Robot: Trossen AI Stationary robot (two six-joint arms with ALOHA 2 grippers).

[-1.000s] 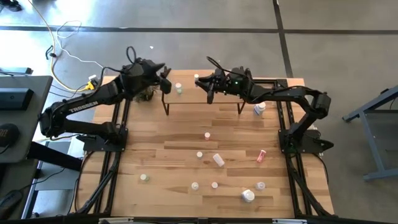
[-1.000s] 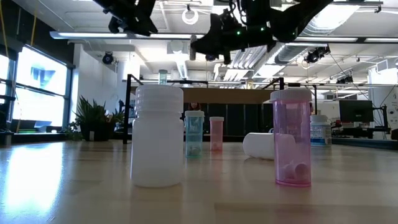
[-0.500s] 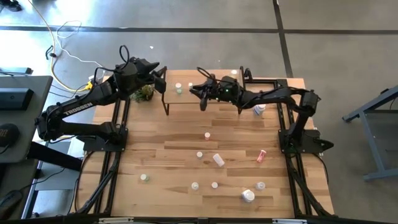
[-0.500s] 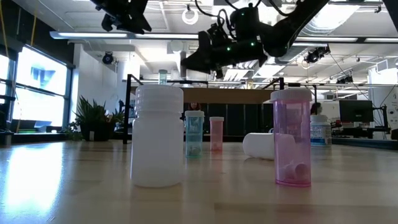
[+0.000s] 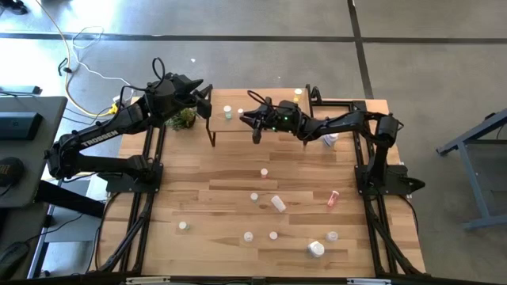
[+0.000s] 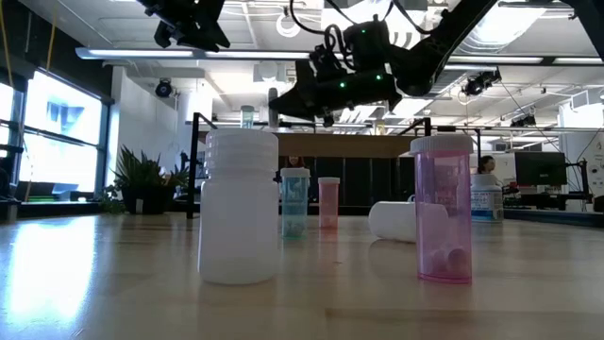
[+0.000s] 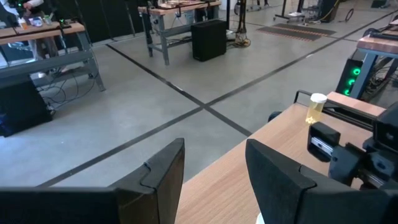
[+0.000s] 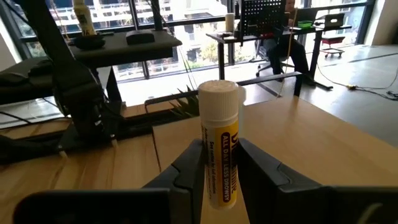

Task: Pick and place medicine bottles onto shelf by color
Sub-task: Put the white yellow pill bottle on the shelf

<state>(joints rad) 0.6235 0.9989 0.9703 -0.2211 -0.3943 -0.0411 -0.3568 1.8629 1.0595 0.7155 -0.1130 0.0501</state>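
Right gripper [image 5: 255, 127] is clamped on a small yellow-labelled bottle [image 8: 219, 142] with a white cap, holding it upright between both fingers [image 8: 186, 171] and carrying it above the shelf [image 5: 277, 127] at the far end of the table [image 5: 222, 182]. Just past its fingertips, on the board toward the left arm, stands a small teal bottle [image 5: 227, 112]; behind the wrist, by the shelf's right end, a yellow bottle [image 5: 330, 139] sits near the arm. Left gripper [image 5: 207, 95] hangs by the shelf's left end, close to the green plant [image 5: 184, 119], its fingers [image 7: 163, 174] parted with nothing between them.

My worry is the set-down. The bottle is tall and slim with a narrow base, so if it comes down tilted or the fingers let go while it is above the board, I judge it could topple and roll off the narrow shelf. Reaching farther could also nudge the teal bottle ahead. The two arms are near each other, so a swing by either risks a clash. Many more bottles [image 5: 278, 203] wait on the table below and behind the hand.
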